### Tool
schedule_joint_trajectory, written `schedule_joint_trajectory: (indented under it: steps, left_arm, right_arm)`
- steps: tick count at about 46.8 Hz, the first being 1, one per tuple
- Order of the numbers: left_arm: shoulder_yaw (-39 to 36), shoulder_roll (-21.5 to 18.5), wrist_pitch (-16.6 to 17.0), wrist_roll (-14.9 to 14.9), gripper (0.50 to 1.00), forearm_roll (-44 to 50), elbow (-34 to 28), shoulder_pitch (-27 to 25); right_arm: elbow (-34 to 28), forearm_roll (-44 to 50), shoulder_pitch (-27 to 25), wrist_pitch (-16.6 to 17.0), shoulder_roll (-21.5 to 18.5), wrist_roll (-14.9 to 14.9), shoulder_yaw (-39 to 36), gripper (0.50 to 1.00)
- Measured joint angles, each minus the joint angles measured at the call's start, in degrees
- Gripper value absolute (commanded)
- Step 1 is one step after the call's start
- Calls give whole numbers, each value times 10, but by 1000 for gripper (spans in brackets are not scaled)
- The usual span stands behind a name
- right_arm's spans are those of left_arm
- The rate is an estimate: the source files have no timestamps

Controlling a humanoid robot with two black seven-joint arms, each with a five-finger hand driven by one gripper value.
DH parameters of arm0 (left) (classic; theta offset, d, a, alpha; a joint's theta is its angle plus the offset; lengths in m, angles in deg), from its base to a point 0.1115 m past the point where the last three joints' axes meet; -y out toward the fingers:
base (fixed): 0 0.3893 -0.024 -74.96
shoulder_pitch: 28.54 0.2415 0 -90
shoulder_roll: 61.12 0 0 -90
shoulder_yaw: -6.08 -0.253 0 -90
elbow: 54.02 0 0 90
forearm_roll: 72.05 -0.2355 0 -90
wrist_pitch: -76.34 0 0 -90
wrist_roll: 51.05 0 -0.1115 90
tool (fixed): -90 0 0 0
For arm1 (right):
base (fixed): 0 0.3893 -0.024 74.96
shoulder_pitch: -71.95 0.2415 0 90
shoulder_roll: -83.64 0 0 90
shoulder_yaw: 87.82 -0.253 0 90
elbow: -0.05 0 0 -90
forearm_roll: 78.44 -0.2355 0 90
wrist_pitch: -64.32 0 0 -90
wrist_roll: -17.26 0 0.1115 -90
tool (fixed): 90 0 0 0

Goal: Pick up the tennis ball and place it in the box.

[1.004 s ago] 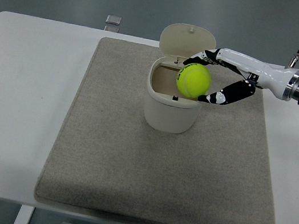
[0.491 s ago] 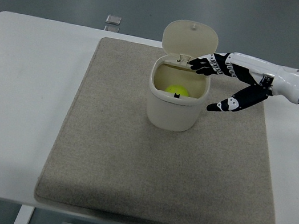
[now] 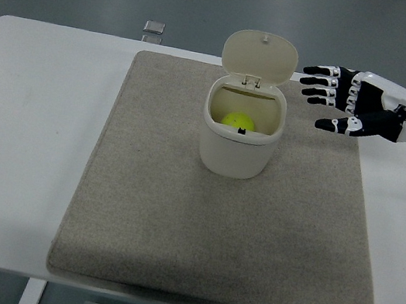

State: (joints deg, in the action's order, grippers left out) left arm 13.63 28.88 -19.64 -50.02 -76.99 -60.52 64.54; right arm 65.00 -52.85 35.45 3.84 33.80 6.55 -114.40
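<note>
White worktop (image 3: pixel 26 129), wide, carrying a large grey-beige mat (image 3: pixel 173 233) that covers most of the middle ground. On the far half of the mat, an upright cream box (image 3: pixel 237 146), bin-shaped with rounded corners, its hinged lid (image 3: pixel 259 55) tipped up and back at the far side, mouth fully open. Right hand (image 3: pixel 356 108) hangs to the right of the box at about rim height, clear of it, fingers (image 3: pixel 321 82) spread wide and pointing left toward the lid, holding nothing. Left arm not in the frame. Tennis ball (image 3: pixel 238 121) sits down inside the box, low against the floor or far wall; only its upper part shows past the near rim. Judgement: placement looks done, so the step in hand is the retreat. To do it well, draw the hand out to the right and up, fingers left open so nothing hooks the lid or rim; the box is light-looking and a nudge could shift or tip it. No reason to reach back in. Ball itself: bright yellow-green, round, felt nap not resolvable at this range, seam not legible; partly shaded by the box wall. Small dark latch (image 3: pixel 242 131) at the near rim, in front of it. Small grey square object (image 3: pixel 154 28) beyond the worktop's far edge, off the mat, well apart from everything.
</note>
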Motion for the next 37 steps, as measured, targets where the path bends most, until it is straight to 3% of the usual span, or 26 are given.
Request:
schedule_joint_trajectory:
  steps: [11,26,37]
  left_arm:
    - [0,0,0,0,992,0,0,0]
    - [0,0,0,0,992,0,0,0]
    - [0,0,0,0,992,0,0,0]
  right_arm:
    - [-39,-76,-28,-43,-19,4,4,903]
    - [-42,-232,-40,-170,-49,76,-6,901]
    - [-62,-316,-39,-187,-69,78,-8,901]
